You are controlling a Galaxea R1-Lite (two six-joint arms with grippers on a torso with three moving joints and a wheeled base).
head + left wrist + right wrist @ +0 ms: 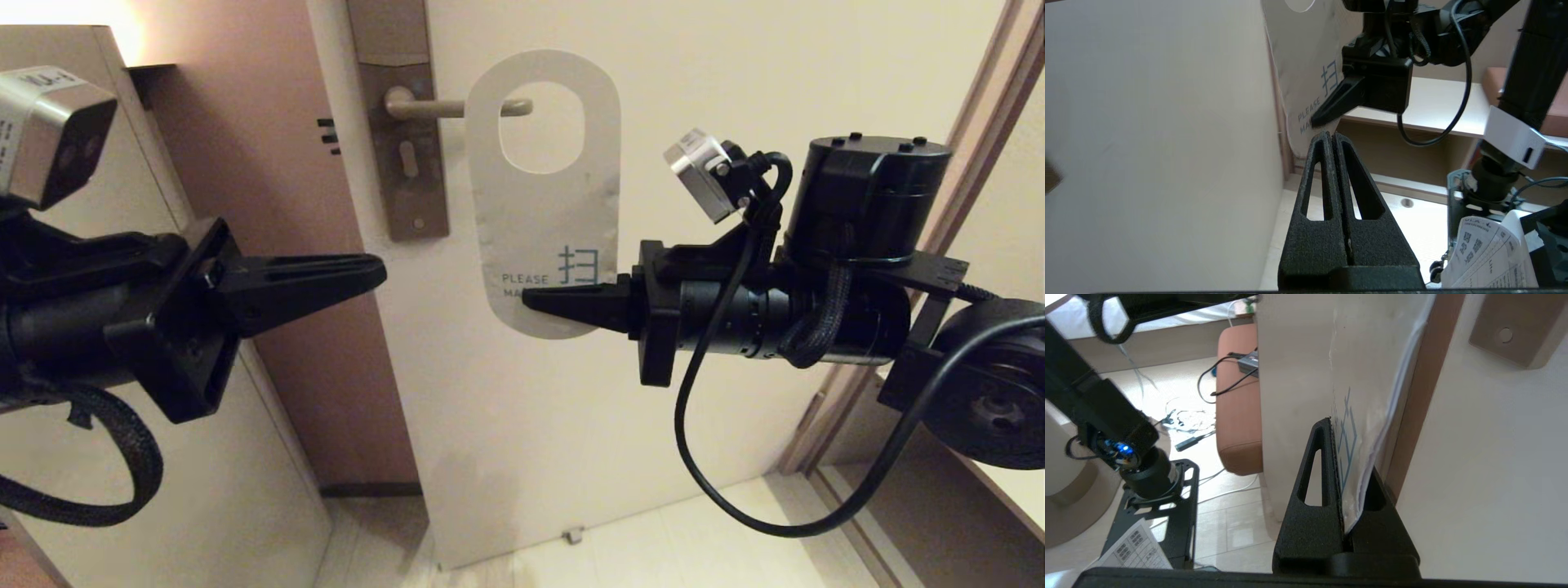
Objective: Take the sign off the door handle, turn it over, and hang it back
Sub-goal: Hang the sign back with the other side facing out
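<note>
Where the sign (543, 204) hangs with its white side out, its oval hole is looped over the door handle (457, 106), and the card covers the middle of the lever so that only the pivot end and the rounded tip inside the hole show. The right hand (539, 304) reaches in from the sign's right side and pinches the card's lower edge between its fingers; in the right wrist view the card (1367, 416) passes between the two fingers (1310, 486), one of them largely hidden behind it. That hand covers part of the print, so only "PLEASE", the letters "MA" and a blue character can be read, and the sign's other face cannot be seen. The left hand (371, 269) sits to the left of the sign, level with its lower part and apart from it, its fingers pressed together on nothing, as the left wrist view shows (1332, 141). In that view the sign's top is cut off by the frame. The handle's plate (404, 122) runs out of the head view above, and so does the door (735, 73).
</note>
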